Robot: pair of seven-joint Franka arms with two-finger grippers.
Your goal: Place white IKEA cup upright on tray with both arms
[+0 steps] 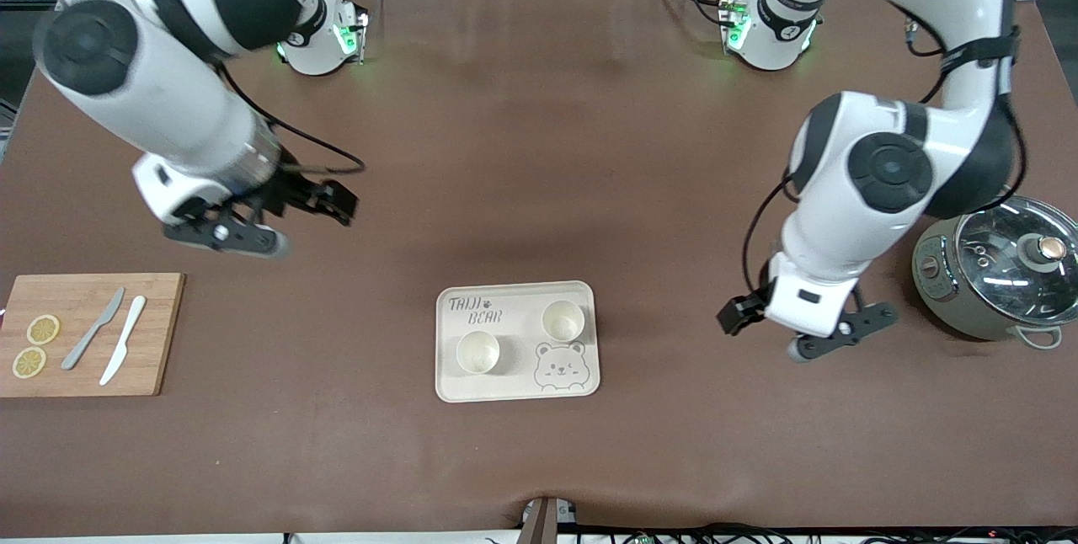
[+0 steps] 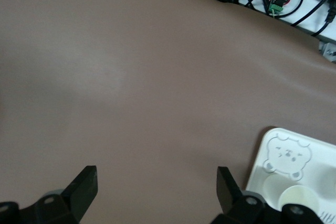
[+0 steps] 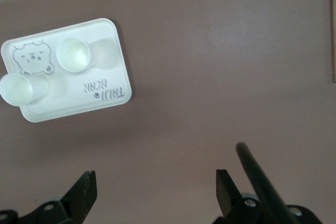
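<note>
Both grippers are spread wide and holding nothing: the left gripper (image 2: 157, 182) hangs over bare table between the tray (image 1: 450, 384) and the pot (image 1: 998, 279), the right gripper (image 3: 156, 184) over bare table above the cutting board's (image 1: 160, 333) end. From the front, each arm's wrist leaves most of its fingers in view. Two white cups sit upright on the tray, one cup (image 1: 563, 321) beside the lettering, the other cup (image 1: 477, 352) beside the bear face. Board count: two lemon slices (image 1: 42, 329), two knives (image 1: 122, 340). The pot is cut off at the frame edge.
</note>
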